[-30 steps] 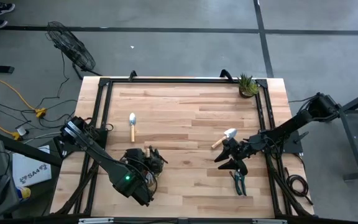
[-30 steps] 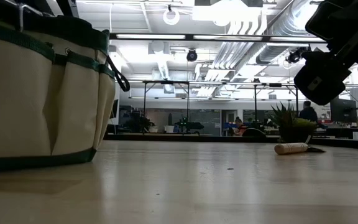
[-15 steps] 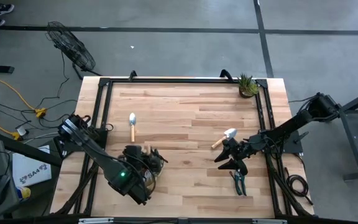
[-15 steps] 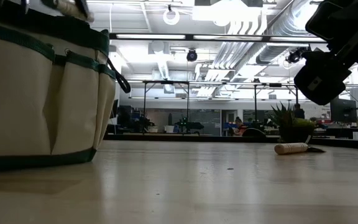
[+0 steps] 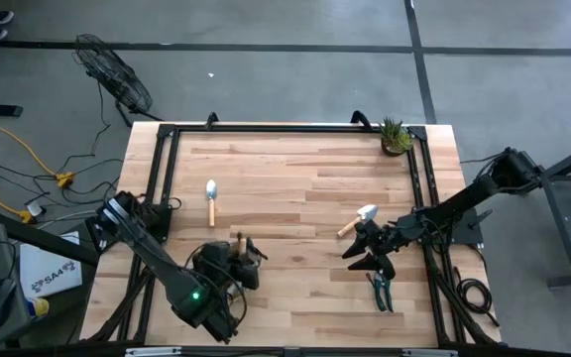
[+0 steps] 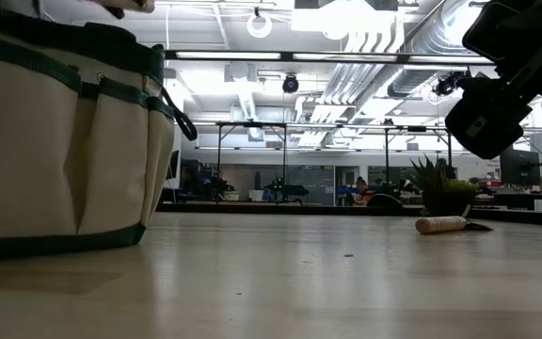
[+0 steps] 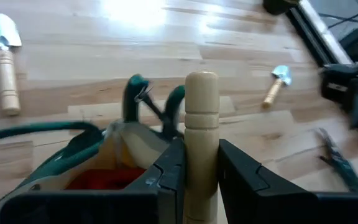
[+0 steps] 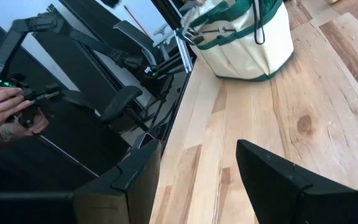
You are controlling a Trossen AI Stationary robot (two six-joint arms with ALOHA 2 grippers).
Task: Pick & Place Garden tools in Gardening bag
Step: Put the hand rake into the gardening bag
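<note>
Gripping a wooden handle [image 7: 201,124], left tool [image 7: 197,163] over gardening bag [image 7: 104,158]

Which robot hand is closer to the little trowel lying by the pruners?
The right one. The right gripper hangs just beside that trowel, while the left gripper is across the table over the gardening bag.

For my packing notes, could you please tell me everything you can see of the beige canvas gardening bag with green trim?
The beige canvas gardening bag with dark green trim stands upright on the wooden table, near its left front part. It looks soft, with outer pockets edged in green and a dark loop handle at its side. Something red lies inside, and green-handled pruners stick out of it. The left gripper holds a light wooden tool handle upright over its opening.
</note>
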